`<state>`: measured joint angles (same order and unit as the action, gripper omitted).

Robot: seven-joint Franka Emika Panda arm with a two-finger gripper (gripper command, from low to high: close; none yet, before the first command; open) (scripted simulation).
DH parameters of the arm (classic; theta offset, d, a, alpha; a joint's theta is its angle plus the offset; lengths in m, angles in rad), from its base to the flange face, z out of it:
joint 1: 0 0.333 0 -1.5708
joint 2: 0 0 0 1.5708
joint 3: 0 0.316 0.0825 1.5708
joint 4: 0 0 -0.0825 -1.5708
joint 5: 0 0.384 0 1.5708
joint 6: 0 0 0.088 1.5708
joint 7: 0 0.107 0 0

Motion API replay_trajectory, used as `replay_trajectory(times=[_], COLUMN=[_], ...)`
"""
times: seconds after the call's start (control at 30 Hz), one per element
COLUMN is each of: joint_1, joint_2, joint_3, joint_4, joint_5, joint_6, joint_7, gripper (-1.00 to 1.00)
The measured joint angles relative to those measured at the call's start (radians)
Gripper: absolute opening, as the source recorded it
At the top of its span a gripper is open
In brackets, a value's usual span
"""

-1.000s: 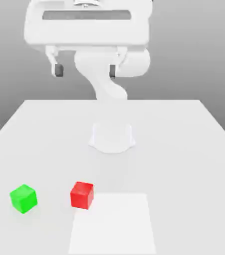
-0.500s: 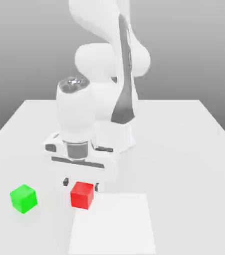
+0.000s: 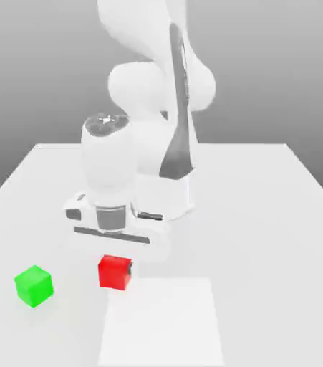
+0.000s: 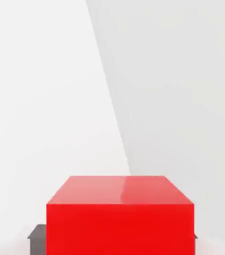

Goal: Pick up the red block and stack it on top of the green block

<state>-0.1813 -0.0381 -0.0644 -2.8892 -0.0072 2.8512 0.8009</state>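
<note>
The red block [image 3: 114,273] sits between the fingers of my gripper [image 3: 114,270], which is shut on it just in front of the arm's base. A dark fingertip [image 3: 129,269] presses against the block's side on the exterior view's right. In the hand view the red block [image 4: 119,219] fills the space between the two dark pads [image 4: 37,232] of the gripper [image 4: 116,235]. The green block [image 3: 34,285] rests on the table toward the exterior view's left, about a block-and-a-half away from the red one and apart from the gripper.
The white table [image 3: 264,215] carries a brighter square patch [image 3: 161,322] just in front of the red block. The arm's base [image 3: 165,193] stands behind the hand.
The hand came down from high above to the red block. Its fingers, wide apart half a second ago, have shut on the block, which now sits slightly higher and further left.
</note>
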Motion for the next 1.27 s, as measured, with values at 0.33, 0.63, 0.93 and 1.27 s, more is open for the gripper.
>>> replay_trajectory(times=[0.33,0.63,0.93,1.27], joint_1=[-0.116,-0.214,-0.303,-0.324], joint_2=[-0.027,-0.012,0.008,0.198], joint_3=[-0.025,-0.06,-0.094,-0.061], joint_4=[0.065,0.137,0.208,0.224], joint_5=[-0.027,-0.024,-0.005,0.069], joint_6=[-0.091,-0.147,-0.197,-0.025], joint_7=[0.388,0.761,1.115,1.098], gripper=[-1.0,-1.0,-1.0,1.0])
